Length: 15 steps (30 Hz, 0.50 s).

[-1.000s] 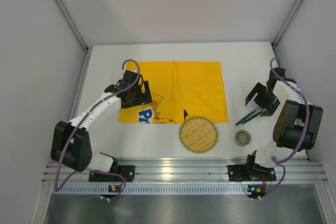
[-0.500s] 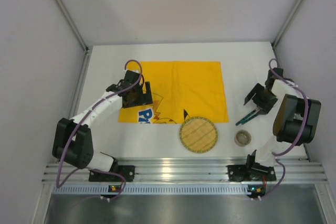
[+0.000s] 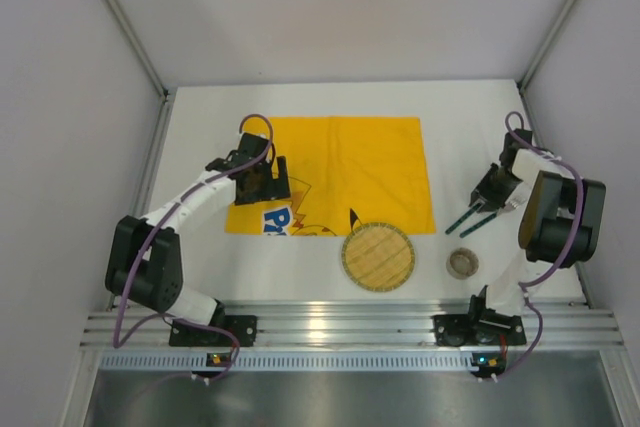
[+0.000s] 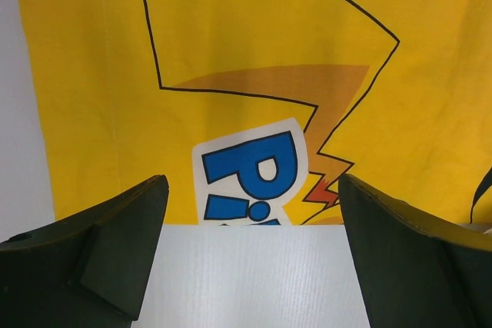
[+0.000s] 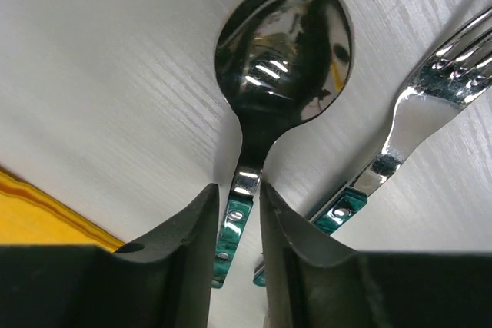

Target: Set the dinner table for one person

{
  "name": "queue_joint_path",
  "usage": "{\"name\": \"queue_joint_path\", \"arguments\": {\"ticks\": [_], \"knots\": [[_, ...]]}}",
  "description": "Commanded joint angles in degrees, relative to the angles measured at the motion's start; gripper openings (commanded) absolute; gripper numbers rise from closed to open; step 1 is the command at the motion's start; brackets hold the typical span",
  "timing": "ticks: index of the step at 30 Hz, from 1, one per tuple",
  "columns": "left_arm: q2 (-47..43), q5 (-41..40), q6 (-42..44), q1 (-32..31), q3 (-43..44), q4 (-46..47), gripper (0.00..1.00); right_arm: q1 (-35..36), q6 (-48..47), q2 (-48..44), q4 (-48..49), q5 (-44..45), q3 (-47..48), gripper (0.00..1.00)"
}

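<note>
Nearest the arm bases, a round disc with a woven pattern (image 3: 378,256) is seen lying on the white worktop (image 3: 200,247), with its far rim overlapping the near edge of the yellow cloth (image 3: 340,172). A small round brownish vessel (image 3: 461,263) is set just right of the disc, apart from it.

A little farther back on the right, a spoon (image 5: 284,44) and a fork (image 5: 430,90) are seen side by side against the bare worktop, right of the cloth, both with green handles. The right pincer (image 5: 238,186) is closing around the spoon's handle just below the bowl, with a finger to each side. The fork is left outside the fingers, close beside the spoon. Whether the spoon is raised off the surface cannot be told.

On the left, the left pincer (image 4: 252,182) is held with its fingers wide apart and nothing between them. It is poised over the cloth's near edge, where a blue printed letter and black outlines are shown. Beyond both arms the worktop is seen running back to the grey walls.
</note>
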Motion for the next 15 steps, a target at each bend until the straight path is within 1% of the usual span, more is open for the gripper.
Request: {"name": "queue_joint_path", "arguments": {"ticks": [1, 2, 3, 6, 8, 11, 12, 13, 14, 15], "knots": [[1.1, 0.4, 1.0, 0.5, 2.4, 2.2, 0.97, 1.0, -1.2, 1.6, 1.0, 2.3, 0.7, 0.27], [1.6, 0.7, 1.0, 0.5, 2.7, 2.2, 0.97, 1.0, -1.5, 1.6, 0.8, 2.6, 0.7, 0.22], [2.2, 1.0, 1.1, 0.5, 3.1, 2.3, 0.97, 1.1, -1.7, 1.6, 0.8, 2.7, 0.8, 0.14], [3.2, 1.7, 1.4, 0.5, 3.9, 2.5, 0.97, 1.4, -2.5, 1.3, -0.3, 3.6, 2.1, 0.02], [4.2, 2.1, 1.6, 0.5, 5.1, 2.2, 0.97, 1.8, -3.5, 0.9, -1.8, 4.0, 5.1, 0.00], [5.2, 2.8, 2.0, 0.5, 7.0, 2.0, 0.97, 4.6, -5.2, -0.5, -5.1, 8.5, 11.2, 0.00], [5.3, 2.9, 2.1, 0.5, 7.5, 1.9, 0.97, 7.2, -5.8, -0.8, -6.9, 9.5, 13.0, 0.00], [5.4, 3.2, 2.1, 0.5, 8.3, 1.9, 0.97, 8.9, -6.7, -1.2, -7.8, 10.6, 16.8, 0.00], [5.7, 3.3, 2.2, 0.5, 8.7, 1.5, 0.97, 12.4, -7.0, -1.3, -8.6, 11.8, 18.7, 0.00], [5.7, 3.3, 2.2, 0.5, 9.4, 1.5, 0.97, 13.4, -7.3, -1.2, -10.0, 11.9, 20.5, 0.00]]}}
